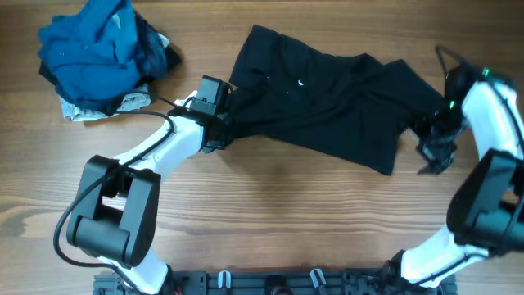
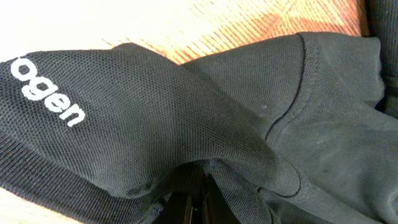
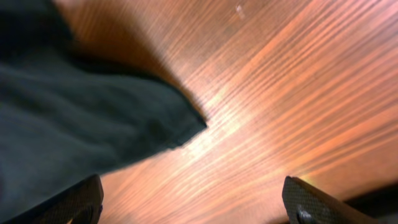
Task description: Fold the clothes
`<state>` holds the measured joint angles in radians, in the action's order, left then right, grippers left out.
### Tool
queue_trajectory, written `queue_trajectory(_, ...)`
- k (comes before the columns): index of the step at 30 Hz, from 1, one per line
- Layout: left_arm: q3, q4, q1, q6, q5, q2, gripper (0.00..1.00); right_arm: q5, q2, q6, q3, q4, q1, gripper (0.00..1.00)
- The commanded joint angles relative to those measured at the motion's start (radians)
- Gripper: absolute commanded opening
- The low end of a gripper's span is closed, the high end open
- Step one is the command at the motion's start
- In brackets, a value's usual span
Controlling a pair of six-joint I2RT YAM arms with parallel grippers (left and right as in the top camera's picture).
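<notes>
Step in hand: early stage, laying out and squaring up. No fold made yet, as far as the lie of the cloth shows.

Black polo shirt lies on the desk, right of centre, spread but rumpled, slanting from upper left to lower right. Small white chest mark faces up. Wrist view shows pique weave, a seam, and white lettering on a cuffed edge, likely a sleeve.

Left fingers are at the shirt's left edge, closed down on a gathered bunch of the black cloth. Fabric drapes over them, so the tips barely show.

Right fingers stand wide, nothing between them, over bare wood at the shirt's right end. A corner of the shirt lies just beside them, up and to the left in the wrist view, not touched.

Next move, as I judge it: the right arm needs to come in over that loose corner and pinch it, so both ends are held and the cloth can be drawn flat before a side is carried over. The corner lies thin against the wood, so the pinch must go low to catch a single layer.

Surroundings: heap of blue and navy garments at the far left corner, with a pale grey-white cloth under its near edge. Well apart from the shirt, though close to the left arm's outward swing. Nothing lies between the right fingers and the corner.
</notes>
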<state>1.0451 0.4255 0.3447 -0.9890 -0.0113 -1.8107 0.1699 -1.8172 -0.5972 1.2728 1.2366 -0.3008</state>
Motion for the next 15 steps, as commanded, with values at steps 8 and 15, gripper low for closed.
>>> queue_trajectory(8,0.006,0.005,-0.002,0.016,0.003,-0.009,0.05,0.09,0.103,-0.087,-0.346,-0.32,0.0,0.76)
queue_trajectory(15,0.006,0.005,-0.002,0.016,0.003,-0.009,0.05,0.052,0.101,-0.128,-0.346,-0.39,0.0,0.76)
